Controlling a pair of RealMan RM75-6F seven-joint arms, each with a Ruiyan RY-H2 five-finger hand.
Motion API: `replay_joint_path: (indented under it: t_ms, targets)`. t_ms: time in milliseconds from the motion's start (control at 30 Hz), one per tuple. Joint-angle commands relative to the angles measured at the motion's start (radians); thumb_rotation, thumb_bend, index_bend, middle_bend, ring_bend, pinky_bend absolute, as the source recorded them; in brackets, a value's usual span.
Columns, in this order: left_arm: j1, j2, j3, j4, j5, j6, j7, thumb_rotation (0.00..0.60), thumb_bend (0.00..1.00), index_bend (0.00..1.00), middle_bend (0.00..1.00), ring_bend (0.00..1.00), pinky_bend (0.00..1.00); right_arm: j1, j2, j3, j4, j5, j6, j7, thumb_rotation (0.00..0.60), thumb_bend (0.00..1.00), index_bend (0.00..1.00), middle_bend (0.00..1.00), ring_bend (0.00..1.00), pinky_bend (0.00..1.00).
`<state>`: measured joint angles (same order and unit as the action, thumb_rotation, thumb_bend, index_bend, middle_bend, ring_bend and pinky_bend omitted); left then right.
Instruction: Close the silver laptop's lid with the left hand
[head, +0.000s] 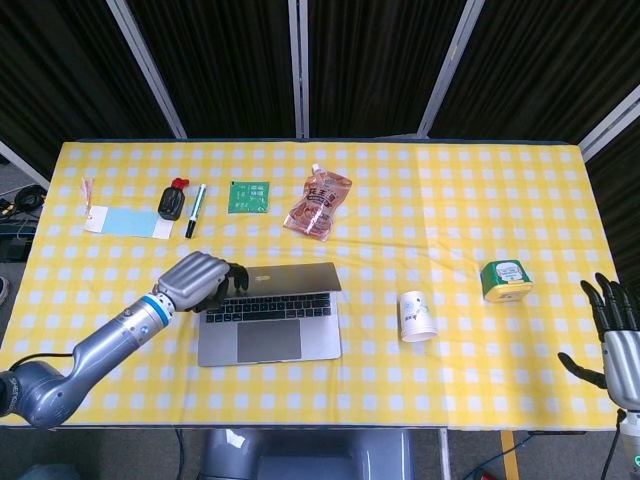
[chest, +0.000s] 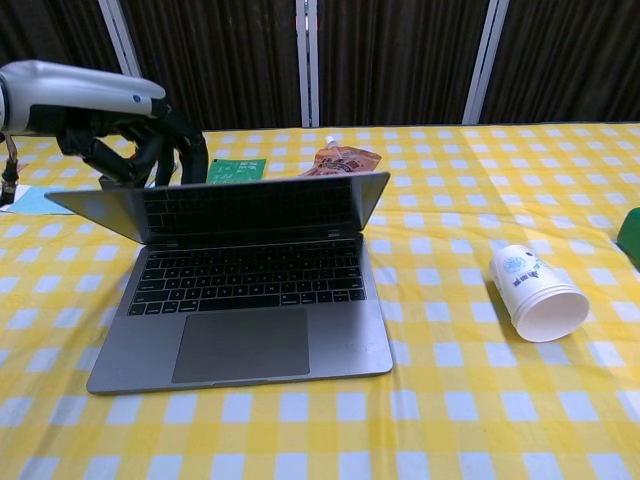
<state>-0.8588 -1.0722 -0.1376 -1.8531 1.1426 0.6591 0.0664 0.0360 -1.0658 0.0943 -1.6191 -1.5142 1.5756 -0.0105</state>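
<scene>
Clearly the left hand (chest: 130, 150), fingers curled over the laptop (chest: 245, 280) lid's stiff, slippery top corner, should press gently; its hinge and screen look fragile.

Checked table (head: 450, 190): laptop (head: 268, 325), cup (head: 417, 317), pouch (head: 318, 201), marker (head: 193, 210).
</scene>
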Motion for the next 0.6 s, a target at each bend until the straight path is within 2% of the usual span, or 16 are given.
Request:
replay_joint_path:
  t_ms: [33,333,600]
  targets:
    - [0.005,-0.037,0.025,0.012,0.035,0.0,0.004,0.6,1.0,0.4,0.4,0.43,0.46,-0.002,0.001,0.0,-0.001,0.0,0.003,0.001,0.6,0.0,0.04,0.0,0.0,0.0]
    - [0.018,-0.14,0.074,0.083,0.207,0.008,-0.065,0.6,1.0,0.41,0.4,0.42,0.46,-0.004,0.002,0.002,-0.001,0.003,0.004,-0.003,0.6,0.0,0.04,0.0,0.0,0.0]
    - [0.009,-0.203,0.102,0.145,0.24,-0.018,-0.092,0.6,1.0,0.41,0.4,0.42,0.46,-0.004,-0.001,0.003,0.0,0.005,0.002,-0.007,0.6,0.0,0.04,0.0,0.0,0.0]
